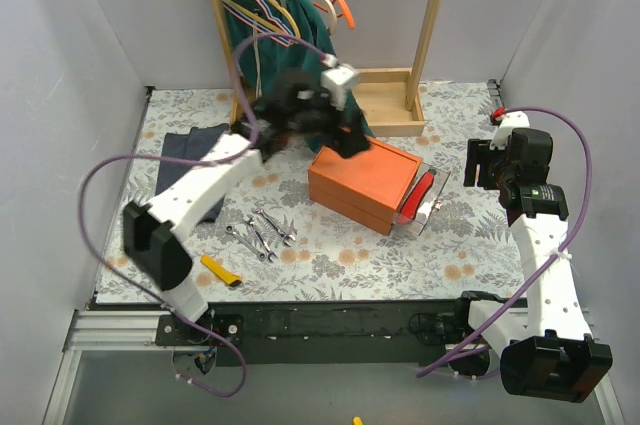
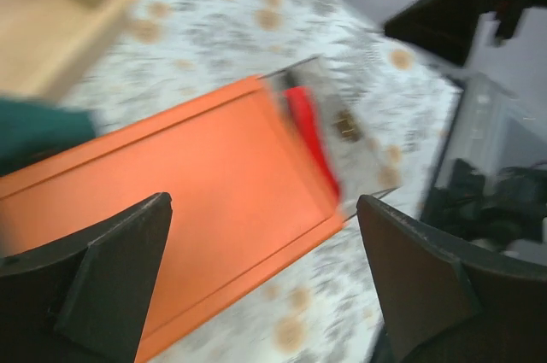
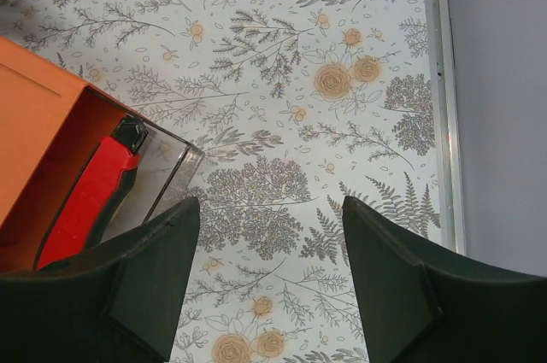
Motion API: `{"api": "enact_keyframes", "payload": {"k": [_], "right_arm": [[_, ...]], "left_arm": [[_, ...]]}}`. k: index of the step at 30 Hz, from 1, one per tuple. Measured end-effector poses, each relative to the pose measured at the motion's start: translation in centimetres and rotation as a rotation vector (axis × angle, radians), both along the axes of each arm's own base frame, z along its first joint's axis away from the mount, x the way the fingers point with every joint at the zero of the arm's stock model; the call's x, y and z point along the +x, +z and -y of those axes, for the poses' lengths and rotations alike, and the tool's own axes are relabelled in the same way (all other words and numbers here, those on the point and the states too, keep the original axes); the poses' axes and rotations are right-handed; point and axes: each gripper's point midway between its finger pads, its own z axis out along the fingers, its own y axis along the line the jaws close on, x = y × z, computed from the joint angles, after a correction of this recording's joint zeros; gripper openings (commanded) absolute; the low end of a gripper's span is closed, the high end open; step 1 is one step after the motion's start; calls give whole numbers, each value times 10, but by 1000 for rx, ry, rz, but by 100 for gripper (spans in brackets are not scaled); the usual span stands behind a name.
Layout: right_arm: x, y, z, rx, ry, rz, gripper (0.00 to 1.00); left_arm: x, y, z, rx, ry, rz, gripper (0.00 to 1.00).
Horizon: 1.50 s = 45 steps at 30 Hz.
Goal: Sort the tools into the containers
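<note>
Floral table (image 1: pixel 380 257): pliers (image 1: pixel 421 191) (red-handled) in the open drawer (image 1: pixel 431 213)

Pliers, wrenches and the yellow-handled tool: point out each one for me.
pliers (image 3: pixel 85 201), right wrist view, on the red handle.
wrenches (image 1: pixel 268 230), top view, middle of the cluster.
yellow-handled tool (image 1: pixel 216 267), top view, on the yellow handle.

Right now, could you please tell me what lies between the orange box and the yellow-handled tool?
The silver wrenches lie between the orange box and the yellow-handled tool, loose on the patterned table; the top external view shows it.
</note>
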Motion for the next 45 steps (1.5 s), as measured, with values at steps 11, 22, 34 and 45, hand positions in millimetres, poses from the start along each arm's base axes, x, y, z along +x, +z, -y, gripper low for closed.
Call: {"api": "enact_keyframes", "payload": {"k": [11,22,34,45], "right_arm": [[-2,-14,-16,49,78,-22,75],[2,-25,-28,83,148,-59,75],[-5,-24,-28,72,162,-72,75],[-3,-19,-28,67,163,-70,74]], "left_arm": [[-76,-89,-268,585,-200,310,84],[-184,-240,-349,873,-735,309,80],[-188,-280,-354,875,-909,267,18],[-127,-176,-295,665,-837,495,0]]}}
